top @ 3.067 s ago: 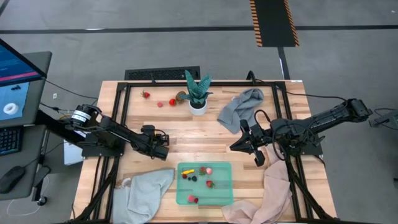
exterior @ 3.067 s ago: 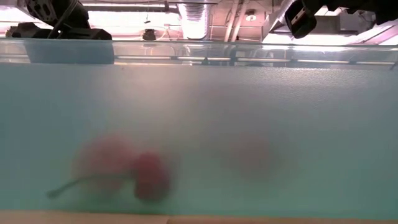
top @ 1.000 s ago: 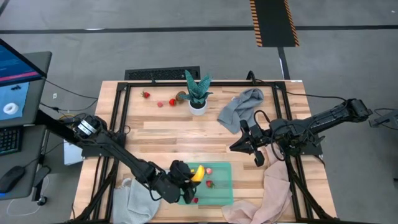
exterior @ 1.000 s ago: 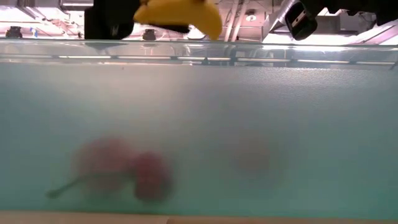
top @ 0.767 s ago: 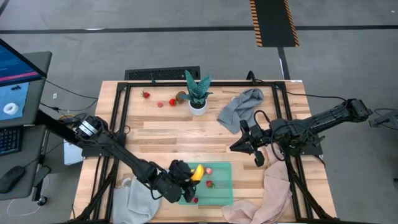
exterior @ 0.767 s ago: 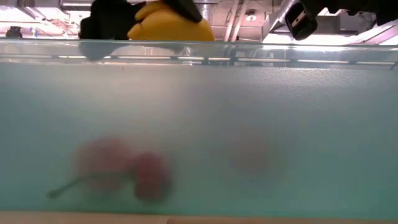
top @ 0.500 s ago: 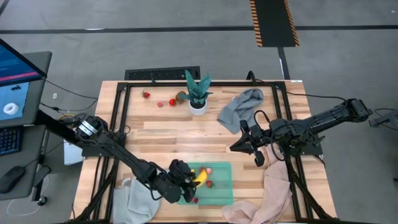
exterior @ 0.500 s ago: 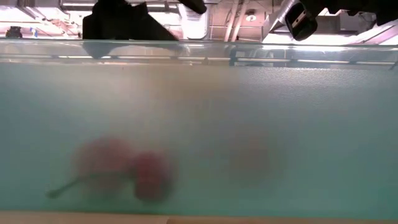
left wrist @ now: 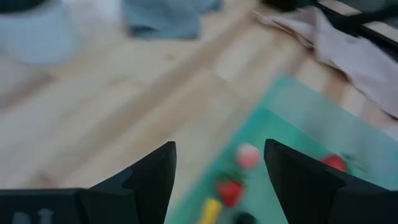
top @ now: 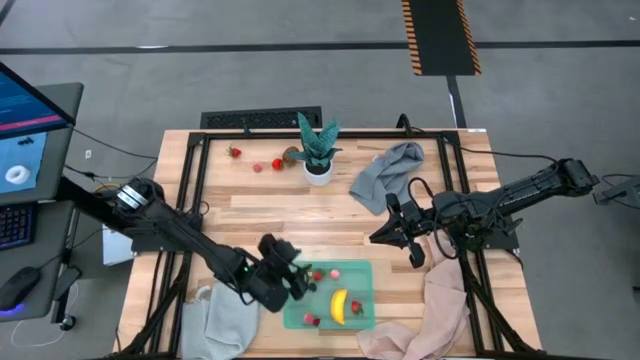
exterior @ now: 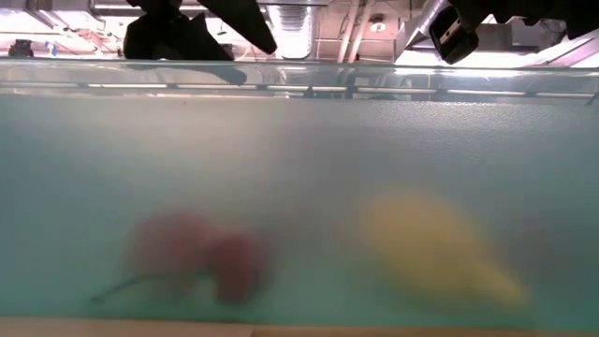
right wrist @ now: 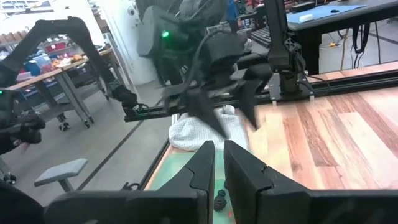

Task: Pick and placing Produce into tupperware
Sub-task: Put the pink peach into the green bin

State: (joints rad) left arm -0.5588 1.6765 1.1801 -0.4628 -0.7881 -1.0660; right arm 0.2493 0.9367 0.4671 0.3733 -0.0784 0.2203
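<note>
The mint-green tupperware (top: 364, 285) sits by the table's near edge. A yellow banana (top: 340, 306) lies inside it, toward its right half, with strawberries (top: 356, 308), a pink piece (top: 335, 273) and dark berries. Through the container wall in the low view the banana (exterior: 430, 248) and a red fruit (exterior: 201, 262) show as blurs. My left gripper (top: 292, 276) hovers open over the container's far left corner; its wrist view looks down on a strawberry (left wrist: 230, 190) between the spread fingers. My right gripper (top: 385, 233) waits shut, above the table right of centre.
Strawberries (top: 234, 152), a small red piece (top: 277, 164) and a brown piece (top: 291, 155) lie near the far edge beside a potted plant (top: 318, 150). A grey cloth (top: 390, 175) lies far right, a pale cloth (top: 235, 305) near left, a beige cloth (top: 430, 310) near right.
My left gripper held the banana above the tupperware, then opened and let go. The banana dropped into the container and now lies in its right half. The gripper has drawn back a little toward the table's left and far edge.
</note>
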